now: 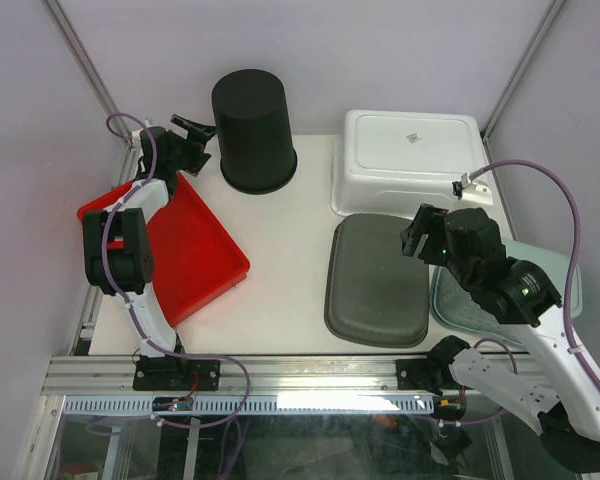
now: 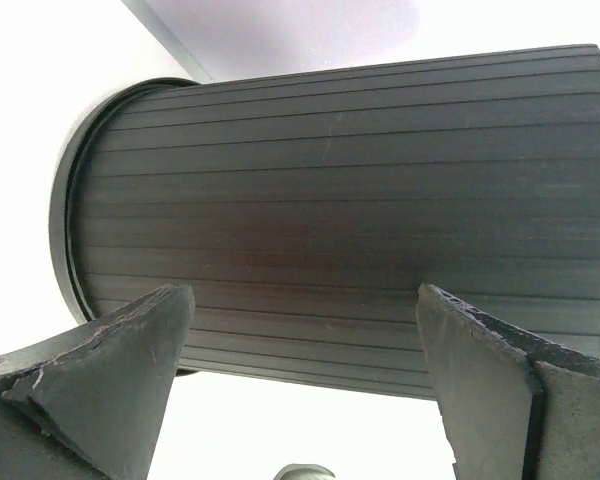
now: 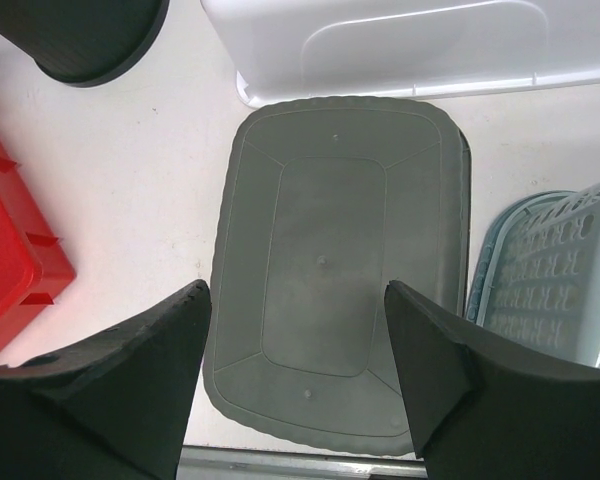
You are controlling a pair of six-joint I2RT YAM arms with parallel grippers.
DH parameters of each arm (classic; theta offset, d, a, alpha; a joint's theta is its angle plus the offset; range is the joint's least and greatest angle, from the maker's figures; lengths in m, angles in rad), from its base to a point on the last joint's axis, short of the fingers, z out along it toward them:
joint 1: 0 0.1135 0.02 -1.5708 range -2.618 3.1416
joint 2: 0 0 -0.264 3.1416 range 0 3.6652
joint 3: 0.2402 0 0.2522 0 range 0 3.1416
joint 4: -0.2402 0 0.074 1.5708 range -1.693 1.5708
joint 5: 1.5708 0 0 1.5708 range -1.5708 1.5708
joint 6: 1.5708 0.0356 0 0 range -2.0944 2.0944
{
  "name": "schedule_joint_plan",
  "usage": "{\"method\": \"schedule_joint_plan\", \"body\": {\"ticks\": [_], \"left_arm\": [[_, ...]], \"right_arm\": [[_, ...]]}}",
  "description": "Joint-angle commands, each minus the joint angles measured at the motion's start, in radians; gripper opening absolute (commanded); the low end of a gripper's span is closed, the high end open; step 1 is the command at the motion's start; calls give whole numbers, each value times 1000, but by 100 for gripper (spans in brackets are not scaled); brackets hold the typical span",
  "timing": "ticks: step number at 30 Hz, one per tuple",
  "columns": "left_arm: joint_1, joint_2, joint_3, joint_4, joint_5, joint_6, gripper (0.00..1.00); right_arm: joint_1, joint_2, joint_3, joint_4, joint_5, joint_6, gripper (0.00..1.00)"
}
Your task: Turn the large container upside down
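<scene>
The large container [image 1: 253, 130] is a black ribbed bin at the back of the table. It stands with its wider rim down and its closed base up. In the left wrist view the large container [image 2: 360, 210] fills the frame, rim to the left. My left gripper [image 1: 196, 130] is just left of it, open, its fingertips apart from the wall; in its own view the left gripper [image 2: 302, 325] holds nothing. My right gripper [image 1: 417, 240] hovers open over a grey tub, and the right wrist view shows the right gripper [image 3: 298, 295] empty.
A grey tub [image 1: 377, 280] lies bottom up at centre right, a white tub [image 1: 410, 160] bottom up behind it. A teal basket [image 1: 455, 300] sits under the right arm. A red tray [image 1: 195, 250] lies by the left arm. Frame posts stand at the back corners.
</scene>
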Motion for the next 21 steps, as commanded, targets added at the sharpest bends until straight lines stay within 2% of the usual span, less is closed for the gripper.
{"method": "schedule_joint_plan", "body": {"ticks": [1,8,12,17,21], "left_arm": [[-3,35,51,93,53,-59,99],[-49,137,158,73,142,-8,99],[-93,150,188,22,134,63,99],[-109,92,123,-15,102,132,99],[-110,-4,68,-119,32,254,99]], "right_arm": [[-3,-8,14,8,33,5,74],[-3,5,14,13,25,5,74],[-2,-3,8,10,28,12,74],[-3,-8,5,5,36,13,74],[-3,0,0,14,32,9,74]]}}
